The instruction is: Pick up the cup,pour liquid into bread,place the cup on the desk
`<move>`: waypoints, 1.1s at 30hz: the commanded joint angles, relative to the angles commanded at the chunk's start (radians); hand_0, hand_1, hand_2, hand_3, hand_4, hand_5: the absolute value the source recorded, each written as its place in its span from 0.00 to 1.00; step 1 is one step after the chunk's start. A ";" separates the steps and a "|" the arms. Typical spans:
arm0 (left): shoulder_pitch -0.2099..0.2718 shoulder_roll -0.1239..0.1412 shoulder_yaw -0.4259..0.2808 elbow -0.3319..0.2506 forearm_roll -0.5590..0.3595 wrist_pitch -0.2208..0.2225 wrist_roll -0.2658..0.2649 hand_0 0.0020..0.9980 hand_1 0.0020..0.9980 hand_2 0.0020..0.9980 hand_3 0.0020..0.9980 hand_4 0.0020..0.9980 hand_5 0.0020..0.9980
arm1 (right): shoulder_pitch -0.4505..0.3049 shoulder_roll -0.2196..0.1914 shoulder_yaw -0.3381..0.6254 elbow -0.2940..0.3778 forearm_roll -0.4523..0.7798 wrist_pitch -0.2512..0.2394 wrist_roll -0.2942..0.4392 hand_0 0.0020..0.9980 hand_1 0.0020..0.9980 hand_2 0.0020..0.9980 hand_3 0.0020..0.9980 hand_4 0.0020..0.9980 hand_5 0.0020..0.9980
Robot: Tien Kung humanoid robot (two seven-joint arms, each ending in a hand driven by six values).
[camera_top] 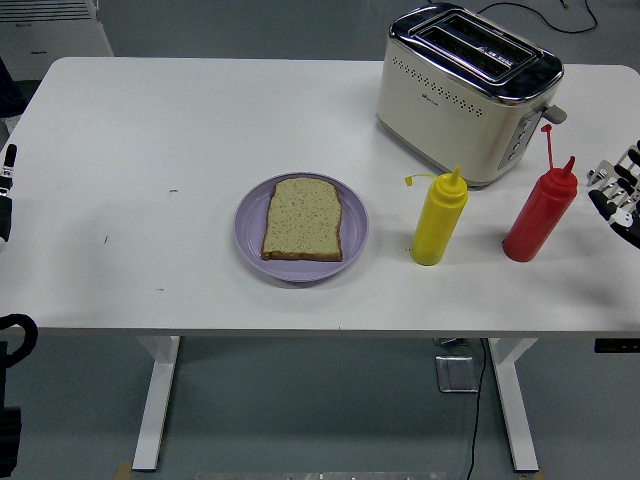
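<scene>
No readable print anywhere. Red squeeze bottle (pixel 540 217), smooth plastic with cone nozzle, stands on white surface (pixel 150 140); yellow bottle (pixel 439 217) at its 9 o'clock. Grainy bread slice (pixel 303 219) lies on round lilac plate (pixel 355 215). Cream-and-chrome toaster (pixel 467 92) at bottles' 12. Right hand (pixel 618 196), fingers spread, empty, at red bottle's 3.

Evenly and brightly lit from overhead, with soft, short shadows beside the red bottle (pixel 539 217) and yellow bottle (pixel 438 219) on the white counter (pixel 150 150), mild glare on the toaster (pixel 465 95) chrome, sharp centre, slightly soft edges.
</scene>
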 joint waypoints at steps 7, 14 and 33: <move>-0.001 0.000 -0.003 0.000 0.000 0.002 0.001 0.80 0.78 0.80 0.72 0.57 1.00 | 0.014 0.014 -0.045 0.008 0.017 0.028 -0.007 0.99 0.92 0.99 1.00 0.92 0.24; -0.001 0.000 -0.012 0.000 0.002 0.003 0.001 0.80 0.78 0.80 0.72 0.57 1.00 | 0.026 0.024 -0.073 0.004 0.020 0.030 -0.013 0.98 0.92 0.98 1.00 0.92 0.25; -0.001 -0.001 -0.016 0.000 0.002 0.004 0.002 0.80 0.78 0.80 0.71 0.57 1.00 | 0.091 0.077 -0.155 -0.069 0.029 -0.053 -0.013 0.91 0.83 0.87 0.96 0.91 0.25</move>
